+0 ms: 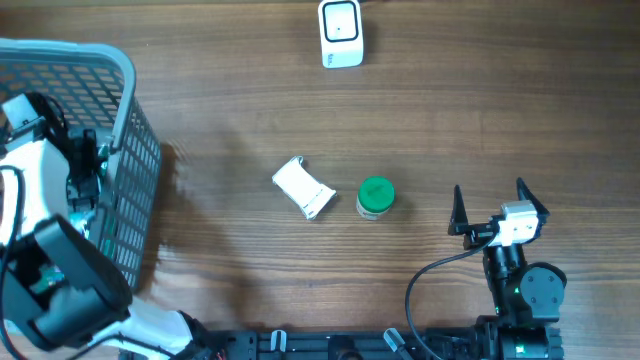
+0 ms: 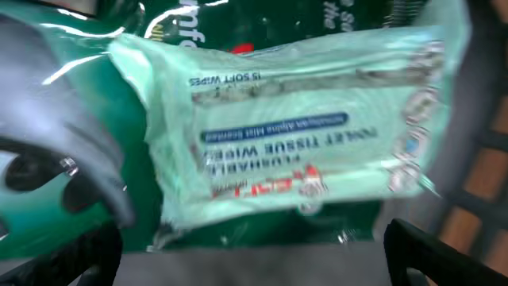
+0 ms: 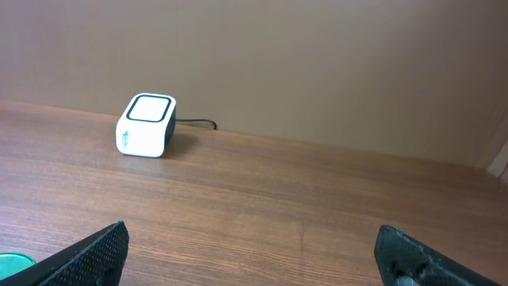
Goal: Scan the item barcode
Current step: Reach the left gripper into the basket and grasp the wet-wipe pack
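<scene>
A pale green pack of flushable wipes (image 2: pixel 302 127) fills the left wrist view, lying on dark green packets (image 2: pixel 262 24) inside the grey wire basket (image 1: pixel 125 120). My left gripper (image 2: pixel 258 258) hovers just over the pack, open, with nothing between its fingers. The white barcode scanner (image 1: pixel 341 33) stands at the far edge of the table, and the right wrist view shows this scanner (image 3: pixel 146 125) ahead to the left. My right gripper (image 1: pixel 489 190) rests open and empty near the front right, well short of the scanner.
A small white box (image 1: pixel 304 187) and a green-lidded jar (image 1: pixel 376 197) lie side by side mid-table, left of my right gripper. The basket takes up the left edge, with my left arm (image 1: pixel 40 170) reaching into it.
</scene>
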Robot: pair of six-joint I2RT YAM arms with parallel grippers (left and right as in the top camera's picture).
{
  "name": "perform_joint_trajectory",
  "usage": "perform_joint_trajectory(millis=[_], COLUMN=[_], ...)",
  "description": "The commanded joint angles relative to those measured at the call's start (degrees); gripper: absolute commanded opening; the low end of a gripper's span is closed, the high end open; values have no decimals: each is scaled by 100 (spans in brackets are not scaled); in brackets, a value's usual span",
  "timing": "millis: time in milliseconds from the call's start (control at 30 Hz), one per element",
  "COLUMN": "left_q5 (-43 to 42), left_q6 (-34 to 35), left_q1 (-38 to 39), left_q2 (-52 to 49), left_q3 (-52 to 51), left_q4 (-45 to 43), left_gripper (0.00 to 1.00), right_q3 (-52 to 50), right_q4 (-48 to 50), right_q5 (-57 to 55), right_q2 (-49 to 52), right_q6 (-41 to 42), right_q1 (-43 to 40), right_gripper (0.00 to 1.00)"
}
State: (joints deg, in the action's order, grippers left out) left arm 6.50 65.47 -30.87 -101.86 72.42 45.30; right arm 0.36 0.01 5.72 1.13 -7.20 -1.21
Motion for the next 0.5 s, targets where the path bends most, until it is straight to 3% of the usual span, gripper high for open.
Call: perform_joint_trajectory(millis=[0, 100, 233, 467], left_q5=[304, 647, 710, 752], left_q6=[98, 50, -527, -529], left_q1=[-22, -22, -22, -22], left_q2=[-205, -229, -232, -645], left_q3=[0, 0, -2, -20], left_q4=[-170, -205, -452, -691], left_gripper=[100, 100, 100, 97], right_q3=[-7, -7, -7, -7], right_q4=[26, 26, 26, 26], right_q5=[-37, -39, -39, -39], right_q2=[-33, -33, -33, -33], right_q6=[-31, -31, -33, -31], right_q1=[24, 24, 24, 24], right_gripper=[100, 100, 100, 100])
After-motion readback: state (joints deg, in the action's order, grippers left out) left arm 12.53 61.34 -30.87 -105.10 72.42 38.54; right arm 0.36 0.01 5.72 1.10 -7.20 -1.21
